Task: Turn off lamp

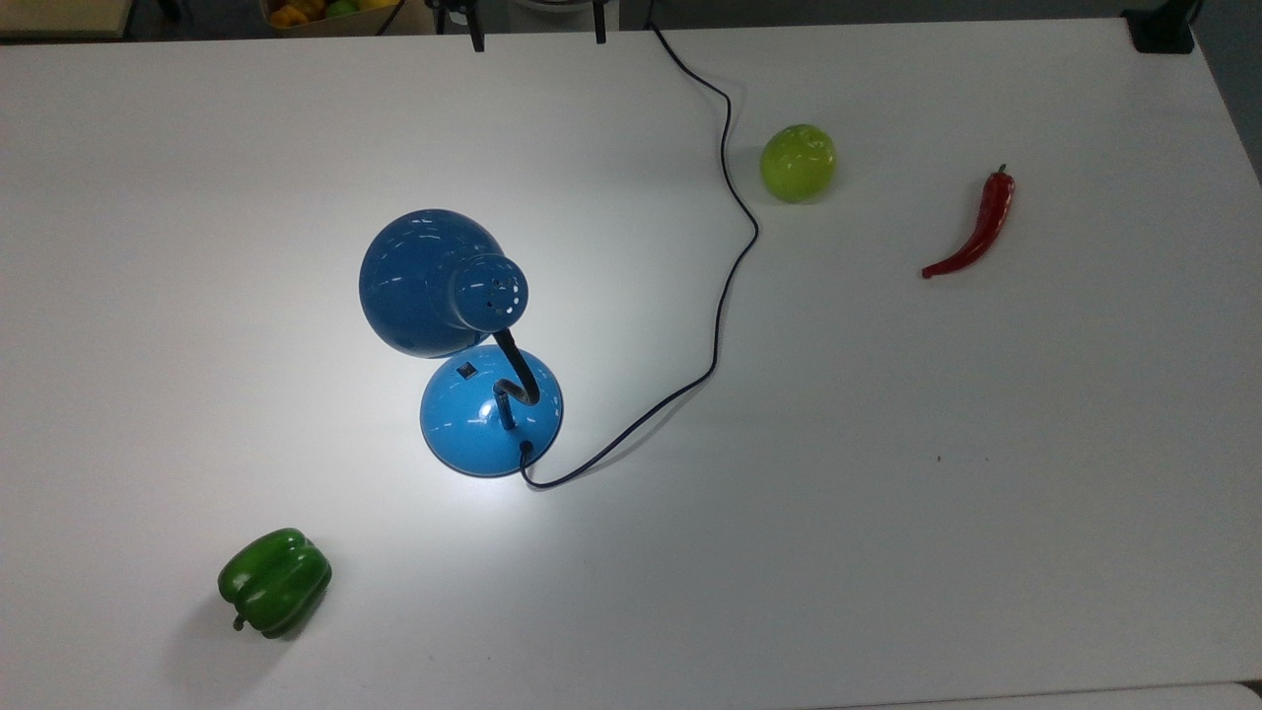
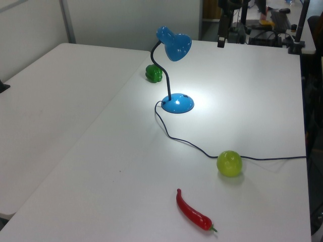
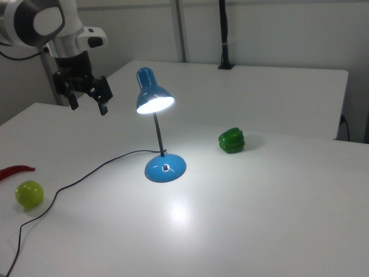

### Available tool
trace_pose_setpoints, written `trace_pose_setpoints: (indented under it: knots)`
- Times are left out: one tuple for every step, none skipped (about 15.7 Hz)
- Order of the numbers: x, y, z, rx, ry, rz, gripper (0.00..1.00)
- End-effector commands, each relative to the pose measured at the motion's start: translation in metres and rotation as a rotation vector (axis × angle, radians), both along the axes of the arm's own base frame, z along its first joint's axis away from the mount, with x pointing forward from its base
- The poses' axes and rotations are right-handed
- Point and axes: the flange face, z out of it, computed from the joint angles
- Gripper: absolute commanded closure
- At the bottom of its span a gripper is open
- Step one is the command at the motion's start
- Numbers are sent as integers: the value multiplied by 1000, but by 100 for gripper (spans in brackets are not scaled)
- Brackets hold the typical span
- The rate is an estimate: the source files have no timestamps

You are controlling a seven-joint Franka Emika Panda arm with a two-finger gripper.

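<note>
The blue lamp (image 1: 490, 409) stands near the middle of the white table and is lit, throwing a bright pool on the tabletop. Its dome shade (image 3: 153, 97) glows underneath in the right view, and its round base (image 3: 165, 168) carries a small black switch (image 1: 465, 372). A black gooseneck joins base and shade. A thin black cord (image 1: 725, 286) runs from the base to the table's far edge. My gripper (image 3: 87, 104) hangs open in the air well to the right view's left of the lamp, holding nothing. Its fingertips (image 1: 477, 41) show at the top view's upper edge.
A green bell pepper (image 1: 274, 580) lies at the top view's lower left. A green apple (image 1: 798, 163) and a red chili (image 1: 976, 229) sit at the top view's upper right, beyond the cord. A second white table (image 2: 45, 101) adjoins at the left view's left.
</note>
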Motion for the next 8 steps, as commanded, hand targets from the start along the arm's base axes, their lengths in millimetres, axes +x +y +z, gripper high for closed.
trace_pose_setpoints:
  knots:
    - [-1, 3, -6, -9, -5, 12, 0]
    - [-1, 3, -6, -9, -5, 12, 0]
    - [-2, 3, -5, -7, -7, 12, 0]
    - [-2, 2, -5, -8, -1, 20, 0]
    - [-2, 2, -5, -8, -1, 20, 0]
    - [-2, 2, -5, -8, -1, 19, 0]
    - [-2, 2, -5, -8, -1, 20, 0]
    - [-2, 3, -5, -8, -1, 22, 0]
